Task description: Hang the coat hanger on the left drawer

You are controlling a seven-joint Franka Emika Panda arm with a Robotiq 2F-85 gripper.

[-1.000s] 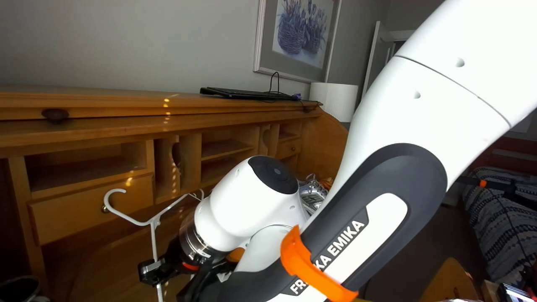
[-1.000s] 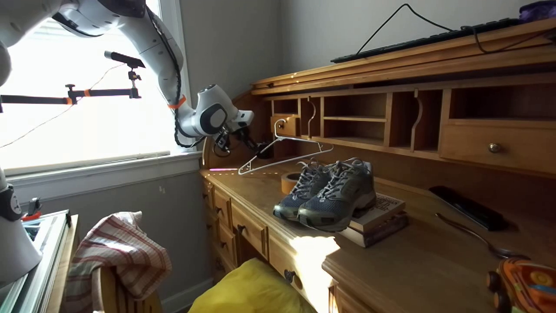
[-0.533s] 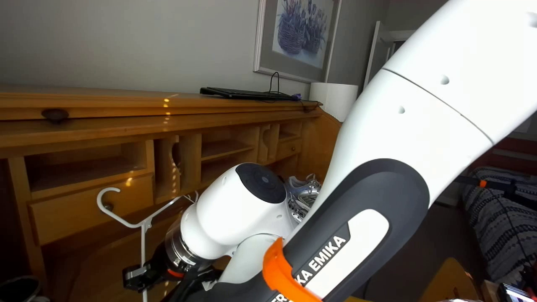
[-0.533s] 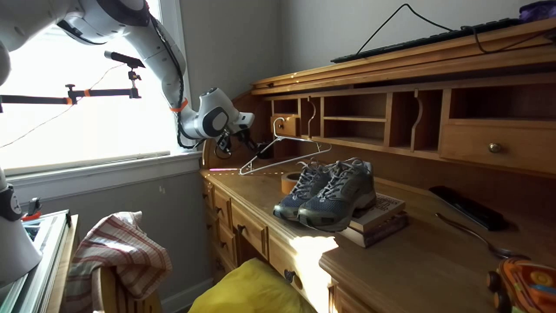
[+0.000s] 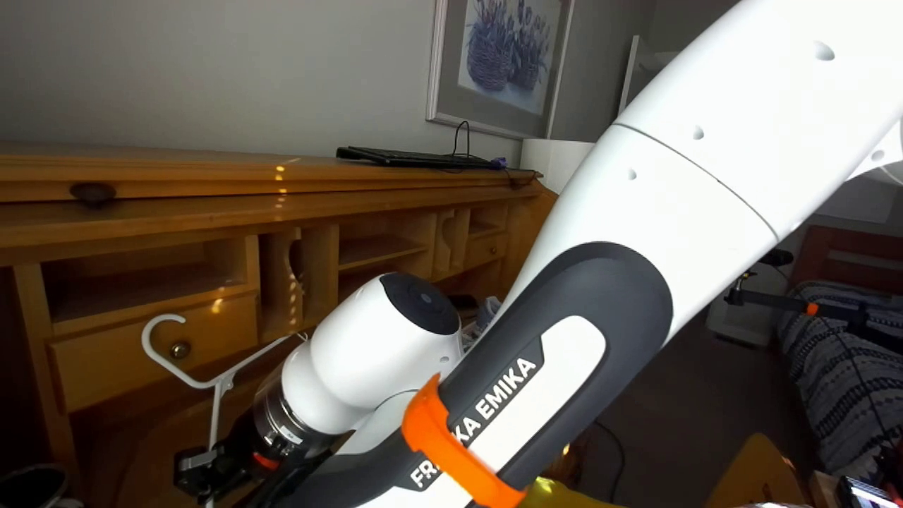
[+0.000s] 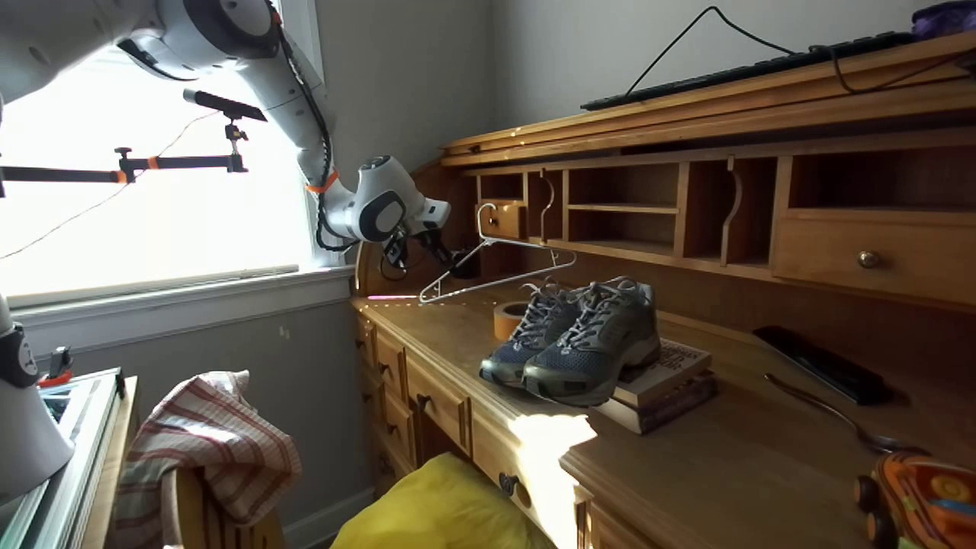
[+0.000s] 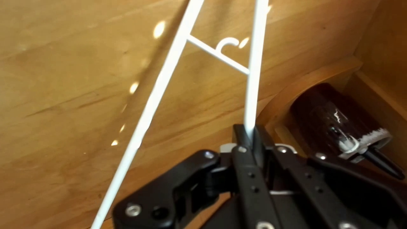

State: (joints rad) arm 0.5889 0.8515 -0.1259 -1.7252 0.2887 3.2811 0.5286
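Coat hanger (image 7: 163, 76) in my gripper (image 7: 250, 136), hook (image 5: 146, 340) uppermost, in front of the left drawer (image 5: 120, 363). The two fingers (image 7: 239, 135) are clamped on one sloping side bar, which runs upward from between them in the wrist view; to its left I see a second bar, the two joined by a short brace that carries a small curl. In both exterior views the hook overlaps the drawer front, with the round knob (image 5: 180, 349) framed inside its curve. Hook and knob are apart; how far the hook stands out from the wood I cannot tell. To the right of the gripper, in the wrist view, I have a dark glossy container (image 7: 330, 121). On the desk (image 6: 732, 457), in an exterior view, a roll of tape (image 6: 505, 325) lies just beside a pair of shoes (image 6: 591, 351), which partly hide a stack of books (image 6: 675, 364); an orange toy (image 6: 923, 488) is cut off by the edge of my view.
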